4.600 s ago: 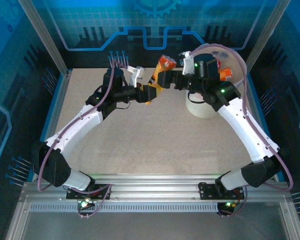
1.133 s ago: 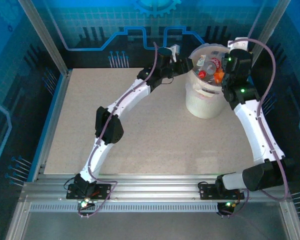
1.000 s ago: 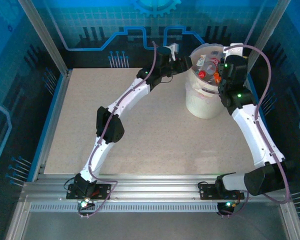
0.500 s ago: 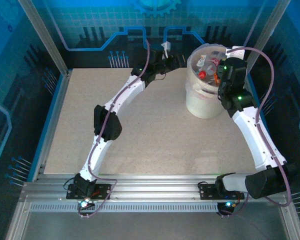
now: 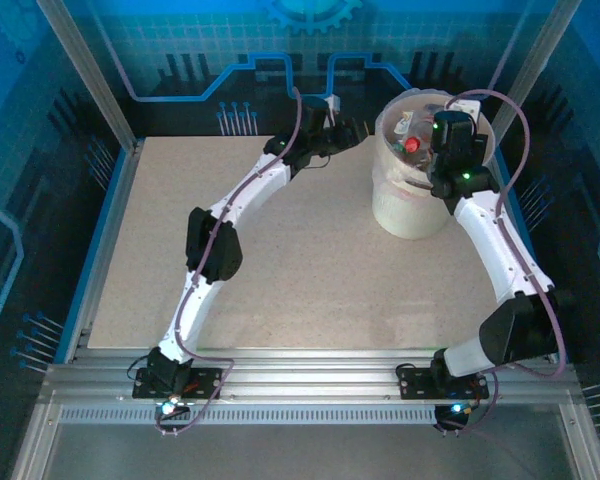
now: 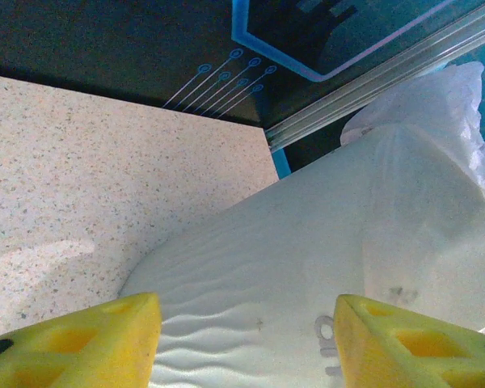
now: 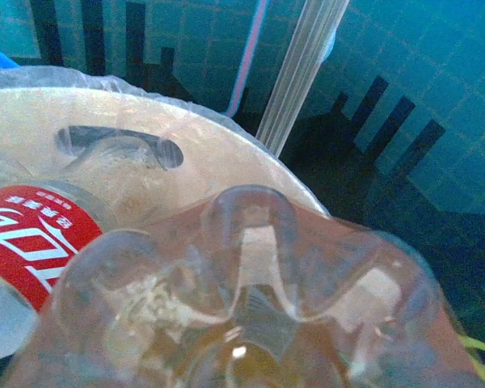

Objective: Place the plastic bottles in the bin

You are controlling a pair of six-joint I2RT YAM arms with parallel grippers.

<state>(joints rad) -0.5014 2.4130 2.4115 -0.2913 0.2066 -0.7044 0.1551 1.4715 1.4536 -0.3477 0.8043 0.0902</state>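
Now: plastic bottles (image 5: 412,135) lie piled in the bin (image 5: 410,205) at the counter's (image 5: 310,270) far right.
Far across the counter, the left tool (image 6: 246,331) stands spread and empty, just beside the bin's wall. Over the rim, the right tool (image 5: 450,130) has a clear bottle (image 7: 242,307) close against its camera, beside a red-labelled bottle (image 7: 24,242); whether it grips, I cannot tell. Probably light, thin-walled, slick and crushable: take one gently across the body.

Yellow fingers (image 6: 89,339) of the left gripper (image 6: 246,343) stand apart at the bottom edge, with nothing between them. Dead ahead and close, the bin (image 6: 291,250), its white wall rippled. Speckled table (image 6: 81,162) on the left, dark back panel (image 6: 89,40) with blue lines above, metal rail (image 6: 372,81) beyond.
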